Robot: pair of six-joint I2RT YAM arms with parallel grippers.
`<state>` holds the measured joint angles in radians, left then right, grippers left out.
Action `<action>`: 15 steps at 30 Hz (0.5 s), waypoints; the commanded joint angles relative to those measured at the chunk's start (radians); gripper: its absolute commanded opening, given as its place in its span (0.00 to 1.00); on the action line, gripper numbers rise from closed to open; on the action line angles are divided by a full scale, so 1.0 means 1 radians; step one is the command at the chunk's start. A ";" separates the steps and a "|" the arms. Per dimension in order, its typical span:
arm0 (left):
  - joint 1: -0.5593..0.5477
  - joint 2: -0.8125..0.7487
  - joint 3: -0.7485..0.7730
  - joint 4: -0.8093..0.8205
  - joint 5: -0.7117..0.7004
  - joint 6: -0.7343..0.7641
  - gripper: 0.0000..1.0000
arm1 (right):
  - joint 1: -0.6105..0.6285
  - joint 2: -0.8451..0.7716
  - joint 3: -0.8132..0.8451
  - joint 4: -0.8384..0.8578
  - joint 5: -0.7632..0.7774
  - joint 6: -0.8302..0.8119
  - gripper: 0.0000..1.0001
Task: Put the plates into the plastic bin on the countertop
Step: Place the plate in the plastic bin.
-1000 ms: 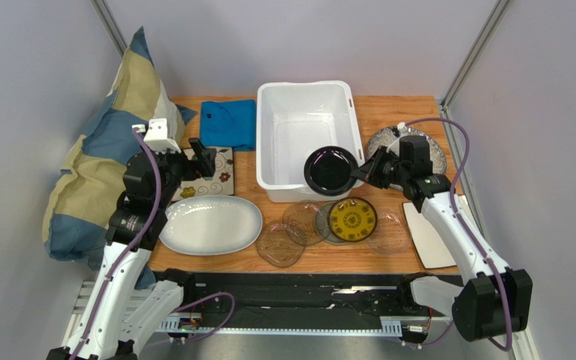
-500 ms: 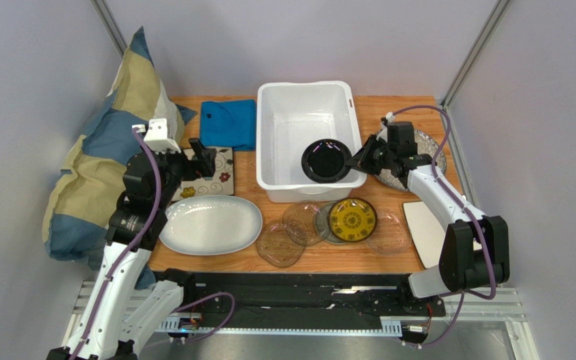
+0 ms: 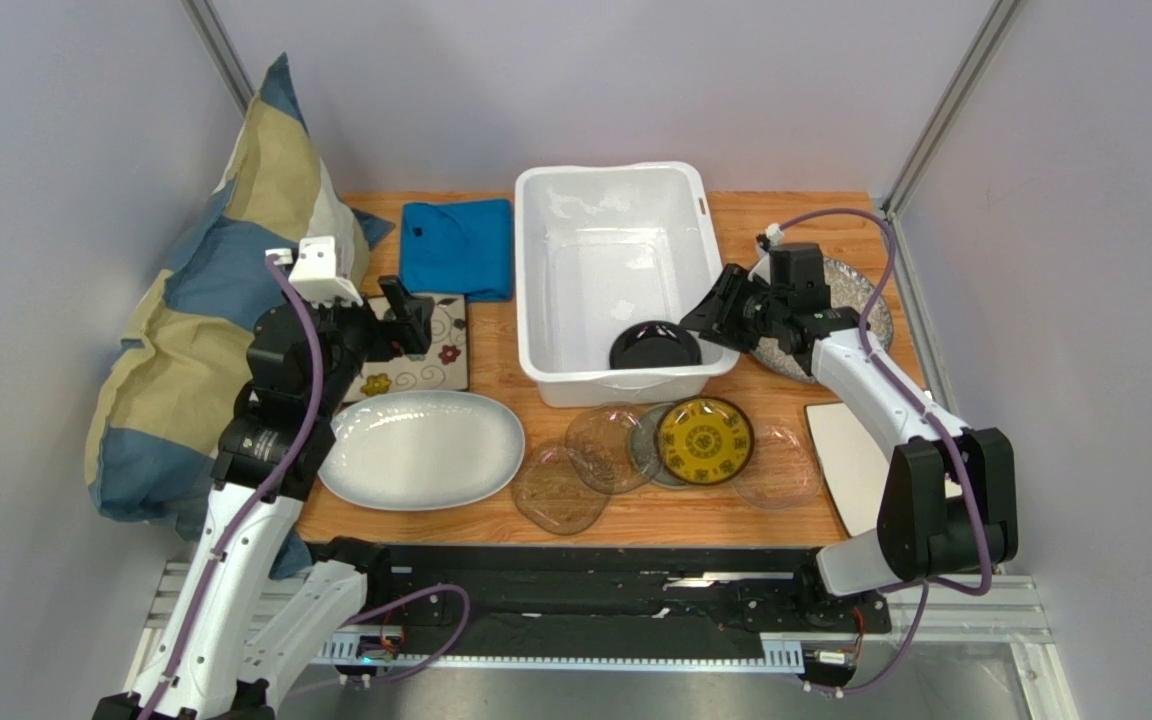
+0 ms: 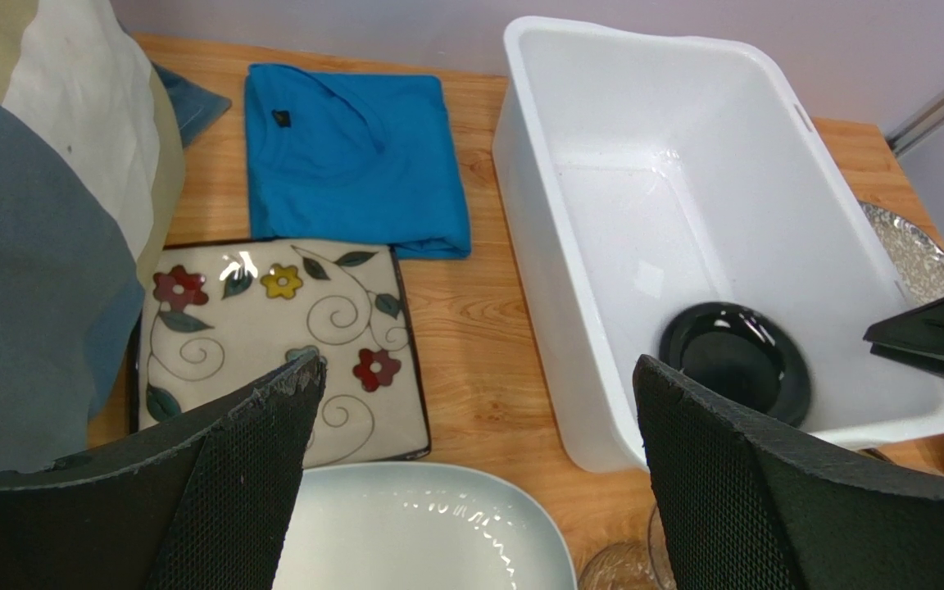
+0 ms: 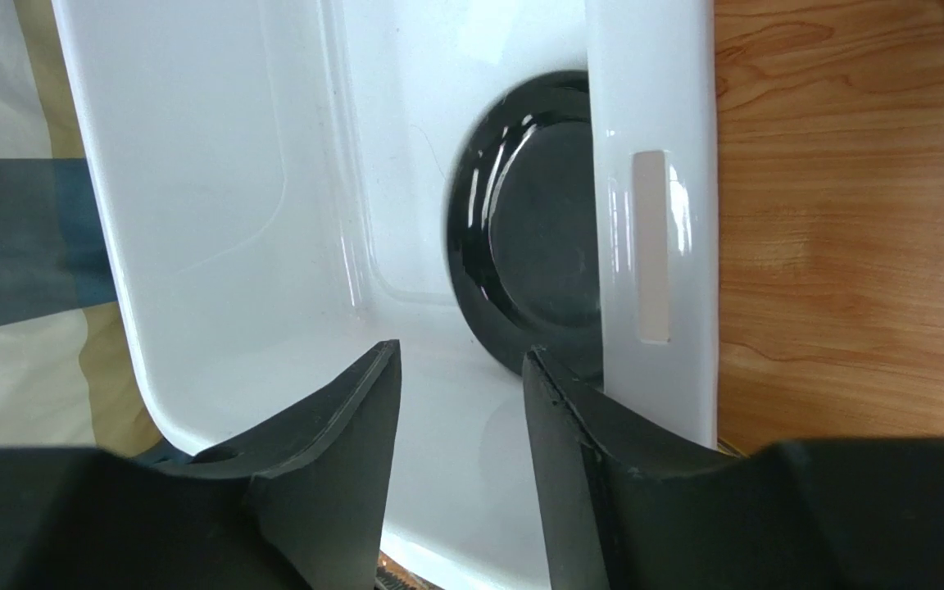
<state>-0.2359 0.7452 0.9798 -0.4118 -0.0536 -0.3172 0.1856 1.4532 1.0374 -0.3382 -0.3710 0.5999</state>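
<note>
The white plastic bin point(image 3: 615, 275) stands at the back middle of the wood countertop point(image 3: 778, 225). A small black plate point(image 3: 654, 347) lies inside it, against the near right wall; it also shows in the right wrist view point(image 5: 536, 234) and the left wrist view point(image 4: 736, 363). My right gripper point(image 3: 705, 308) is open and empty over the bin's right rim point(image 5: 656, 221), just above the plate. My left gripper point(image 3: 414, 317) is open and empty above the floral square plate point(image 3: 420, 357), beside the white oval platter point(image 3: 422, 447).
Small glass plates point(image 3: 582, 465) and a yellow-and-black plate point(image 3: 704, 437) overlap in front of the bin. A white square plate point(image 3: 856, 468) and a grey speckled round plate point(image 3: 875, 311) lie right. A folded blue cloth point(image 3: 458, 248) and a pillow point(image 3: 184, 330) are left.
My right gripper carried the black plate over the bin's rim, lowered it and opened; the plate now lies in the bin. The left arm has not moved.
</note>
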 commanded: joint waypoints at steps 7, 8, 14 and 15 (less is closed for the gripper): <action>-0.002 0.005 0.007 0.007 0.015 -0.016 0.99 | -0.005 -0.132 0.023 -0.090 0.121 -0.081 0.59; -0.002 0.005 0.007 0.007 0.015 -0.017 0.99 | -0.006 -0.149 0.024 -0.100 0.119 -0.084 0.59; -0.002 0.008 0.007 0.007 0.020 -0.017 0.99 | -0.003 -0.315 0.000 -0.151 0.070 -0.083 0.59; -0.002 0.006 0.007 0.007 0.023 -0.017 0.99 | -0.003 -0.338 -0.020 -0.160 0.069 -0.087 0.61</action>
<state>-0.2359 0.7525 0.9798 -0.4168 -0.0498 -0.3279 0.1841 1.2304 1.0363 -0.4572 -0.2928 0.5407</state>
